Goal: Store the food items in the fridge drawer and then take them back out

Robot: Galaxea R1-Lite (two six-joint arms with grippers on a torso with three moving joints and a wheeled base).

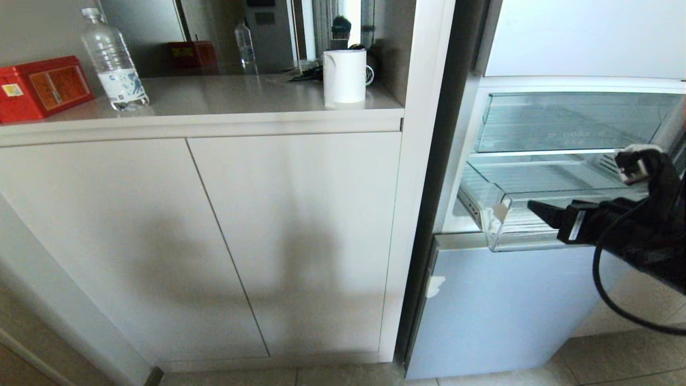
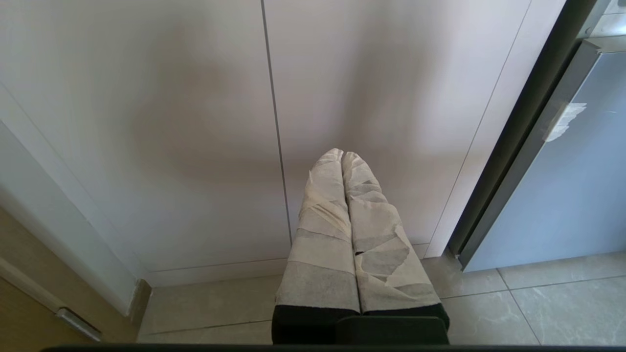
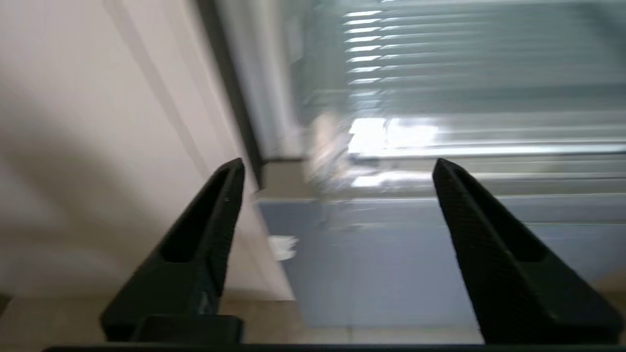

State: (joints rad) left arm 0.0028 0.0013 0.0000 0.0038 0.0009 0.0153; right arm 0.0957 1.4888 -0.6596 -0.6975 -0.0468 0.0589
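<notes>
The right wrist view is pretty smeared, so the fridge drawer (image 3: pixel 440 142) only shows as a bright blurry band with ribbed clear plastic behind it. In the head view the right gripper (image 1: pixel 541 210) is cut off by the frame edge, with only one black fingertip and a looping cable clearly visible. It sits right in front of the drawer's (image 1: pixel 496 214) front corner; can't tell if it's actually touching. The drawer is pulled out of the fridge, under the taller clear drawer (image 1: pixel 563 123). No food pieces are visible in it from what I can make out, though the arm covers part of it.

The right jaws are spread wide apart with nothing between them. The left gripper (image 2: pixel 342 155) hangs low facing the cabinet doors (image 2: pixel 195 122), its tape-wrapped jaws pressed together, holding nothing.

Up on the tabletop (image 1: pixel 225 99): a water bottle (image 1: pixel 113 64), a red box (image 1: pixel 43 86) and a white mug (image 1: pixel 344 76).
</notes>
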